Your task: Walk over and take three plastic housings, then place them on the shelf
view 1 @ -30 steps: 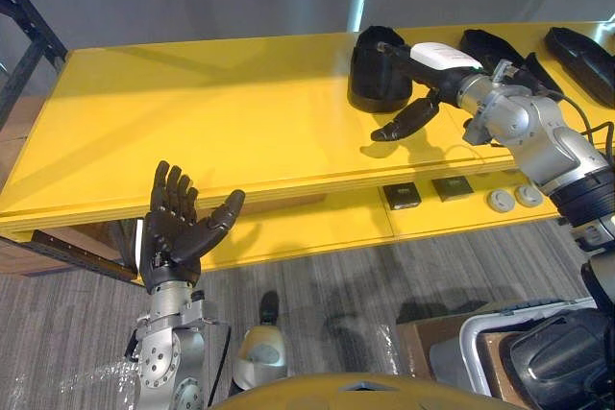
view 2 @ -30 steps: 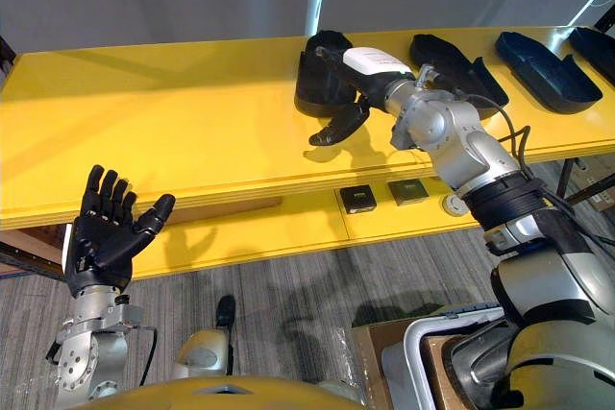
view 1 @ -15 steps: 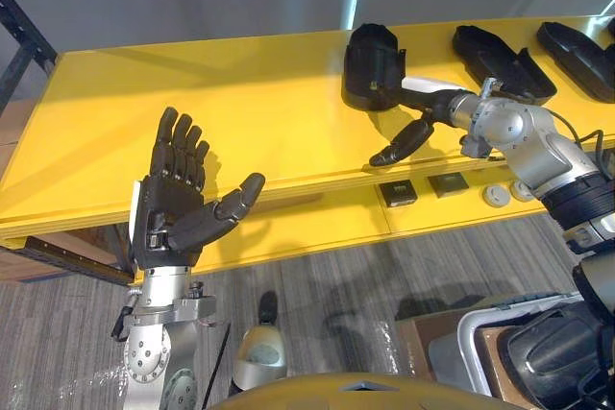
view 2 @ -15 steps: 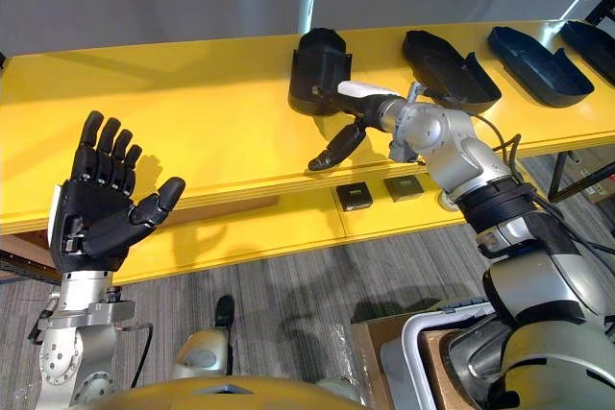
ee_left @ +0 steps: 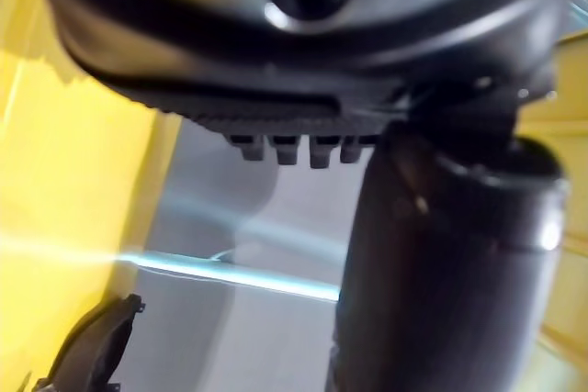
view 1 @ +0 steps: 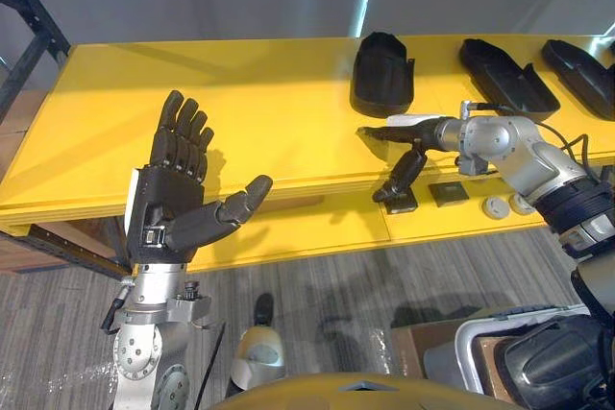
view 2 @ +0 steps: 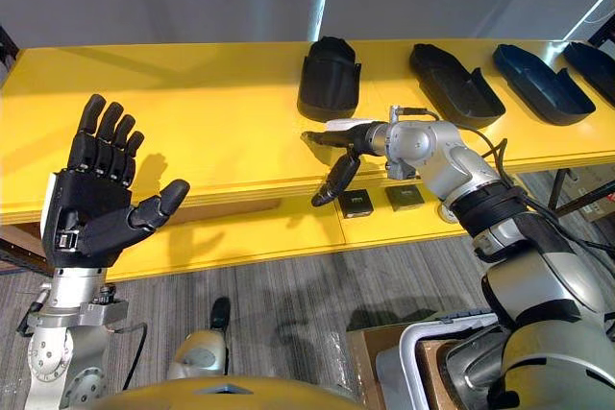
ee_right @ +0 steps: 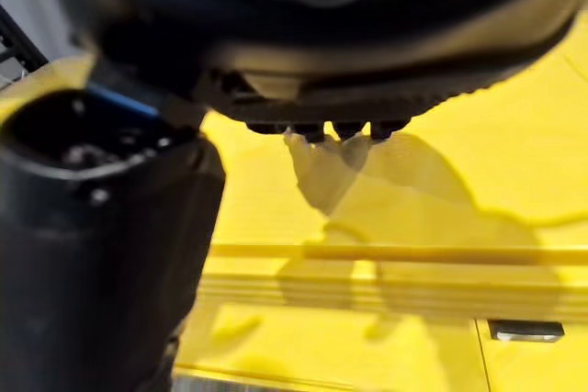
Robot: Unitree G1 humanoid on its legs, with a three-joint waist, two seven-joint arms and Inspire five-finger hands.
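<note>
Several black plastic housings lie along the top of the yellow shelf (view 1: pixel 250 93). The nearest housing (view 1: pixel 382 72) rests alone, tilted on its side; three more housings (view 1: pixel 507 74) (view 1: pixel 579 62) lie to its right. My right hand (view 1: pixel 396 137) hovers over the shelf's front edge, a short way in front of the nearest housing and apart from it. It is open, with fingers straight, thumb hanging down and nothing held. My left hand (view 1: pixel 173 194) is raised in front of the shelf's left part, palm facing inward, open and empty.
On the lower yellow shelf lie small black square parts (view 1: pixel 449 192) and round grey discs (view 1: pixel 509 205). A grey bin (view 1: pixel 538 362) with dark parts stands at the lower right. A dark rack post (view 1: pixel 24 7) rises at the far left.
My right hand has drawn back from the nearest housing to the shelf's front edge; the housing stays on the shelf. My left hand has risen higher. The camera has shifted.
</note>
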